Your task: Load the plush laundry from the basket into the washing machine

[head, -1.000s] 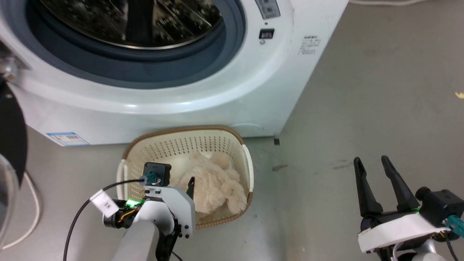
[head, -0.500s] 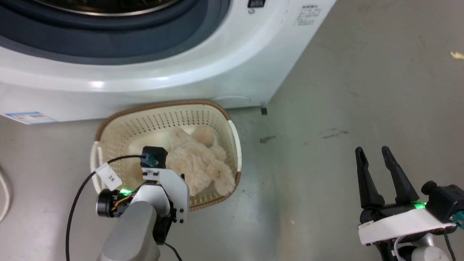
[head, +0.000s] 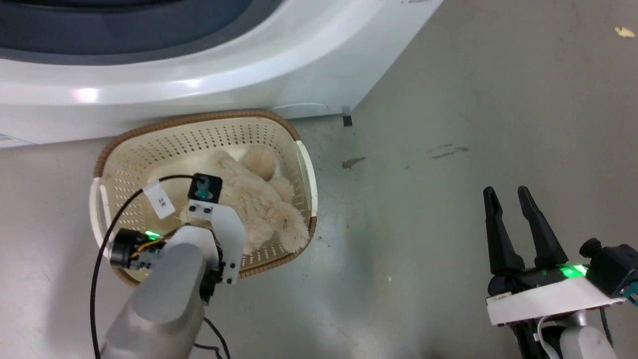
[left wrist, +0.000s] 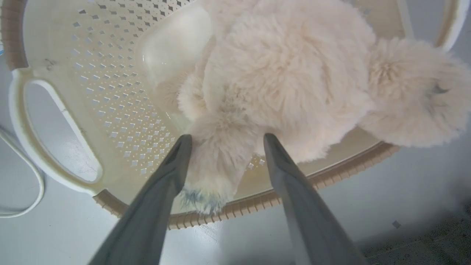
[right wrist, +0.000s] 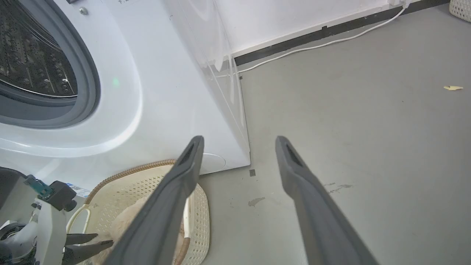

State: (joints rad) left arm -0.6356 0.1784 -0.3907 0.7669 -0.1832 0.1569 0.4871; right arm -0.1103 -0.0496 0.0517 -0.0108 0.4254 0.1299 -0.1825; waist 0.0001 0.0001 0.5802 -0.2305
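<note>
Straddling a limb of plush toy (left wrist: 287,73) in basket (left wrist: 110,92), left gripper (left wrist: 224,138) spread, rdy to pinch; right gripper (head: 504,190) idle & unclenched.

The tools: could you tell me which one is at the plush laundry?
The left tool, open around a plush laundry limb in the basket; the right tool is open over floor.

Grey floor (head: 473,99), dark stains (head: 353,162); yellowish scrap (right wrist: 452,87); white cable (right wrist: 323,45) along black baseboard (right wrist: 294,38), white wall (right wrist: 294,14).
</note>
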